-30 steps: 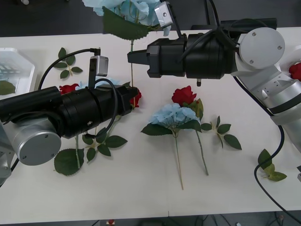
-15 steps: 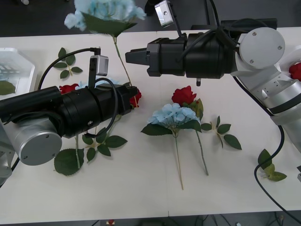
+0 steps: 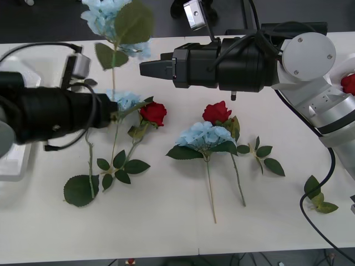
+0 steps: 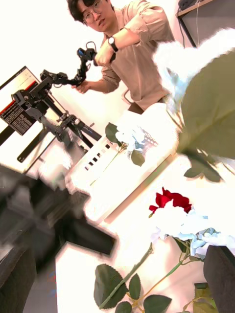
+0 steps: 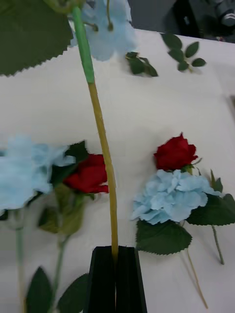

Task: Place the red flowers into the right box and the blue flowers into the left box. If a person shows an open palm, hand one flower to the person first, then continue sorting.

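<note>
Front view has the left gripper (image 3: 113,108) at left centre, holding a blue flower (image 3: 113,16) by its stem so the bloom stands up at the top edge, left of centre. The right gripper (image 3: 145,68) reaches in from the upper right, its tip just right of that stem; its black fingers sit apart at the two bottom corners of the right wrist view with nothing between them.

Left wrist view gives what the front view hides: the two black fingers (image 5: 104,279) pressed together on the yellowish lower end of the stem (image 5: 104,161), which runs straight up from the jaws to a green section and a big leaf.

Front view count on the table: two red roses, one (image 3: 153,113) left of centre and one (image 3: 216,112) at centre; two lying blue flowers, one (image 3: 202,134) below the centre rose, one (image 3: 126,100) partly behind the left gripper. A third red bloom (image 3: 349,83) shows at the right edge behind the right arm. With the held one, blue flowers number three.

The left box (image 3: 14,166) shows as a white corner at the left edge, under the left arm. In the right wrist view a white tray (image 4: 122,166) holding a blue flower lies at mid-frame, with a person behind it working a small arm rig.
</note>
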Tool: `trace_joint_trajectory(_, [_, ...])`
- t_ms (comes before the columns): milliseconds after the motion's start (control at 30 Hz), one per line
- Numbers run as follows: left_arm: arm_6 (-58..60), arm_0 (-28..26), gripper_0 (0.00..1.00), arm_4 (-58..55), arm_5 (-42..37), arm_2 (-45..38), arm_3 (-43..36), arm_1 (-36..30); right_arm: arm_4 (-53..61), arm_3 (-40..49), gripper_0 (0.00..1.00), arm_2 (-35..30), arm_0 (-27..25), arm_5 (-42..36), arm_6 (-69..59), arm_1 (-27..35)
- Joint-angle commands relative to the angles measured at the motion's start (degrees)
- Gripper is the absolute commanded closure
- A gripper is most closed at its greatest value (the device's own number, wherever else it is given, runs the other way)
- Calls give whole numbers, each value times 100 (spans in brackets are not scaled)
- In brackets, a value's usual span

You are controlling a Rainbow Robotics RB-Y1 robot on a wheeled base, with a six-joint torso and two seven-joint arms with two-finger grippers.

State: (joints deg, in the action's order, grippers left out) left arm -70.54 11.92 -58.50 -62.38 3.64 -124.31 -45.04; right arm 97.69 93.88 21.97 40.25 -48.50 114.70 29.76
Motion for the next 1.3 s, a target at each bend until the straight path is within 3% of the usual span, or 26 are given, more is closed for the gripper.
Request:
trace_joint_trajectory(33, [-267,-322,100,-205,-908,-1190,-252,-787,-93,218,0,53,282,-2,-141,39])
trace_joint_trajectory(200, [-355,-612,100,-144,-1681,-2016,-146,-1253,-514,192,0,62,282,-406,-528,197])
trace_joint_trajectory(367, [-1005,-1034,100,41,-2279,-2878,240,-1596,-1534,200,0,53,282,-1399,-1327,610])
trace_joint_trajectory(767, [-2552,-2115,100,1271,-2261,-3924,1269,-1675,-3599,200,0,150,273,-3535,-1635,1375])
trace_joint_trajectory(1067, [-3290,-2396,100,1860,-1330,-3396,2306,-1701,-4566,482,0,730,-298,-3017,-1609,1973])
trace_joint_trajectory(1133, [-3308,-2387,91,1957,-1294,-3264,2323,-1736,-4566,534,0,730,-439,-2982,-1626,1990])
trace_joint_trajectory(1167, [-3308,-2352,76,1983,-1294,-3203,2323,-1736,-4610,605,0,730,-518,-2973,-1644,1990])
trace_joint_trajectory(1200, [-3308,-2335,54,2018,-1286,-3150,2323,-1736,-4698,684,0,730,-597,-2973,-1688,1990])
trace_joint_trajectory(1300, [-3317,-2326,19,2054,-1163,-3071,2323,-1736,-4891,930,0,739,-861,-2911,-2066,1990])
